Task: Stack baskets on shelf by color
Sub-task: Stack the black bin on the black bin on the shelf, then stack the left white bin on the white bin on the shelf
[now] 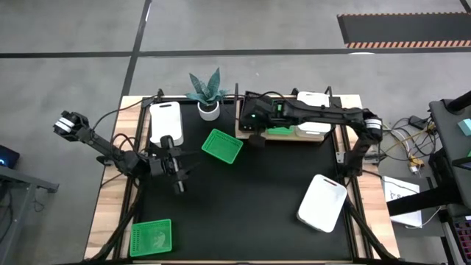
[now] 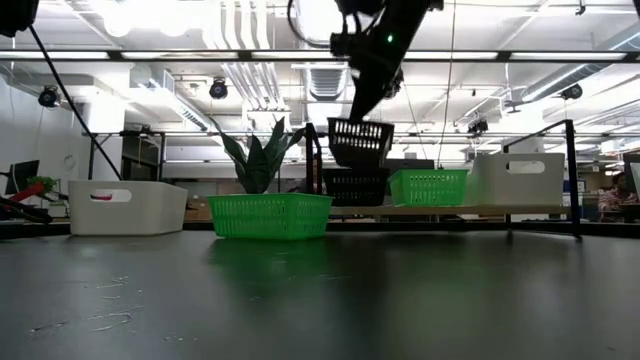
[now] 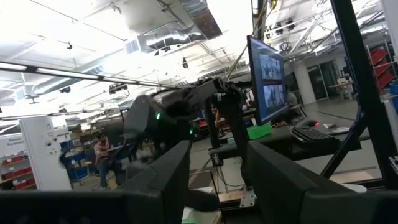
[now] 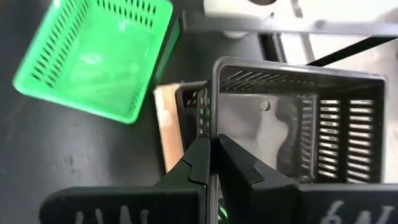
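Holding black basket by rim, right gripper fingers clamped, above black one on shelf. Green, white baskets unstacked; left gripper fingers apart.

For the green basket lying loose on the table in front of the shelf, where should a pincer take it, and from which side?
Take the green basket by one of its rim walls, coming straight down from above. It sits upright with its open mouth facing up, so one finger can probably drop inside the thin mesh wall and one outside. The right pincer grips the black basket that same way.
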